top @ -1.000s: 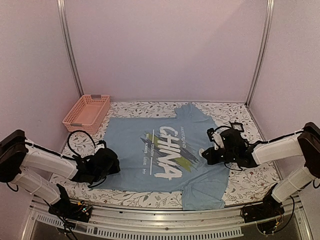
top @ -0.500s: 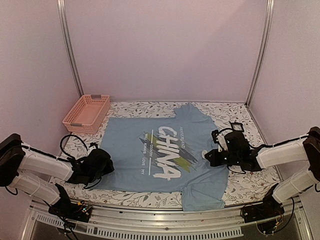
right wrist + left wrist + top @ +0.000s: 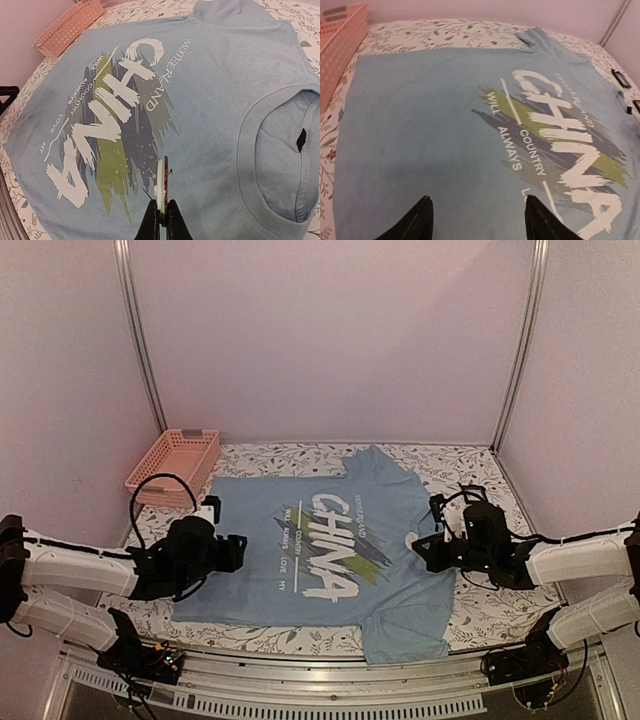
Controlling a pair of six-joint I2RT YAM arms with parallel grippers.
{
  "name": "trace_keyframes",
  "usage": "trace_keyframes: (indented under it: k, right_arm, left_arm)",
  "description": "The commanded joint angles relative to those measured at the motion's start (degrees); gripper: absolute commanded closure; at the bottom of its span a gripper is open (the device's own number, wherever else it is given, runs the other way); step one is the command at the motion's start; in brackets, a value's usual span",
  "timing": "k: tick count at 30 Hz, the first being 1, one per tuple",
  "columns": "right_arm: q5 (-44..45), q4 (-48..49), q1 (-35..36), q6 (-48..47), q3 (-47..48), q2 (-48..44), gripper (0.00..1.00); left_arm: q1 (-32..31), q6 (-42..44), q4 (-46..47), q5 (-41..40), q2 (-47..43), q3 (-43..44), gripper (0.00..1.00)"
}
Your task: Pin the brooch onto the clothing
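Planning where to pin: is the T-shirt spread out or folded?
Spread out: the T-shirt lies flat, its whole CHINA print facing up.

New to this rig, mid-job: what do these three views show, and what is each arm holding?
Two robot arms are bolted at the near edge. The top view looks down from behind them: left arm on the left, right arm on the right. The other two views come from a camera on each wrist. A light blue CHINA T-shirt lies spread on the floral-covered table; a pink basket sits back left. The left jaws are open and empty above the T-shirt. The right jaws pinch the brooch, seen edge-on.
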Motion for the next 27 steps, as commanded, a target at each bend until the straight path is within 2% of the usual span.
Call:
trace_keyframes:
  k: [1, 2, 7, 9, 12, 13, 15, 18, 22, 27]
  right_arm:
    - [-2.1, 12.3, -2.2, -5.7, -4.0, -0.2, 1.0]
    - [-2.5, 13.7, -3.0, -6.1, -4.3, -0.1, 1.0]
    - [-3.8, 17.0, -6.7, -7.0, -4.2, 1.6, 1.0]
    - [-3.6, 17.0, -7.1, -7.0, -4.4, 1.6, 1.0]
    - [-3.3, 16.9, -7.6, -6.7, -5.6, 1.0, 1.0]
    - [-3.3, 16.9, -7.7, -6.6, -6.1, 0.5, 1.0]
    - [-3.5, 16.9, -7.7, -6.6, -7.0, -0.2, 1.0]
    - [-4.2, 17.1, -7.8, -7.4, -7.4, -0.4, 1.0]
    - [-5.2, 18.0, -7.7, -8.2, -6.9, 0.8, 1.0]
    - [-5.7, 18.6, -7.8, -8.1, -6.3, 2.7, 1.0]
  left_arm:
    - [-0.8, 31.5, 19.1, 24.6, 14.2, 13.8, 0.37]
    - [-1.1, 33.9, 17.0, 30.9, 19.5, 18.9, 0.36]
    - [-2.3, 38.5, 13.5, 50.9, 42.0, 42.2, 0.31]
    - [-3.0, 39.2, 11.7, 54.5, 48.8, 48.8, 0.33]
    - [-5.0, 43.1, 7.1, 54.6, 54.3, 55.7, 0.4]
    - [-5.9, 45.0, 5.2, 53.3, 55.4, 57.3, 0.45]
    - [-7.8, 48.8, 3.2, 49.9, 57.0, 58.4, 0.48]
    - [-9.4, 52.1, 0.8, 49.8, 58.9, 59.0, 0.45]
    - [-9.5, 51.6, -3.4, 48.8, 62.2, 62.4, 0.41]
    - [-9.7, 52.5, -6.8, 45.8, 64.6, 64.9, 0.42]
